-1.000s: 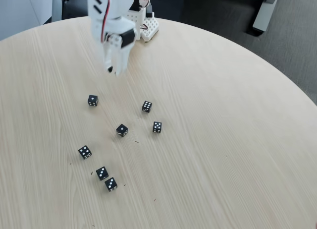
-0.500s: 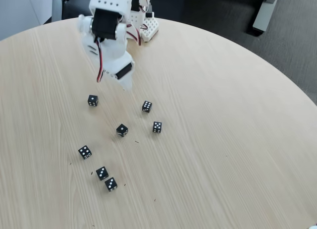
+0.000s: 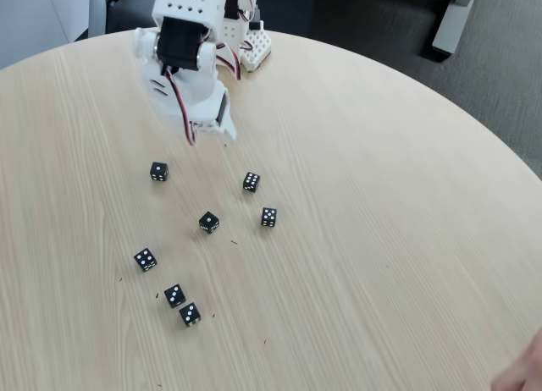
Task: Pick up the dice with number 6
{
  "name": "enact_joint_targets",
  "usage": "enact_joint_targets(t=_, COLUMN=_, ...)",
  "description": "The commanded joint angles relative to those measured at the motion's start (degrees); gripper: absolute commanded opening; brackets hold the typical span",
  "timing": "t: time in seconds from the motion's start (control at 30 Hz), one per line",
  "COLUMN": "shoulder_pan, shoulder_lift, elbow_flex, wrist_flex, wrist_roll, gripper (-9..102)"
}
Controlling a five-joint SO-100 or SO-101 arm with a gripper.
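Claw (image 3: 222, 130) lowered nearer six-pip die (image 3: 251, 182), empty.

White end effector (image 3: 222, 130) above table (image 3: 381, 239), six-pip die (image 3: 251, 182) untouched, seven black dice

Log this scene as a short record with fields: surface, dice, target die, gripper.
surface: round light wooden table
dice: seven small black cubes with white pips, scattered
target die: black die showing six pips, resting on the table, untouched
nearest neighbour: black die showing five pips, apart from it
gripper: white two-finger gripper above the table, upper left of the target; jaw state unclear
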Motion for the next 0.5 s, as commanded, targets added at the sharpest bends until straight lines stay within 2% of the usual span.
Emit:
enact_joint_targets(t=0.0, shoulder_pan=0.7, shoulder_lift=1.1, elbow_flex=-1.2, wrist_flex=0.1, wrist_roll=-12.6, gripper=12)
enact_joint_targets(t=0.13, shoulder_pan=0.7, shoulder_lift=0.4, elbow_flex=-1.2, wrist_flex=0.1, wrist_roll=-25.0, gripper=14)
enact_joint_targets(t=0.47, shoulder_pan=0.7, shoulder_lift=0.3, elbow_flex=-1.2, wrist_flex=0.1, wrist_roll=-21.9, gripper=11)
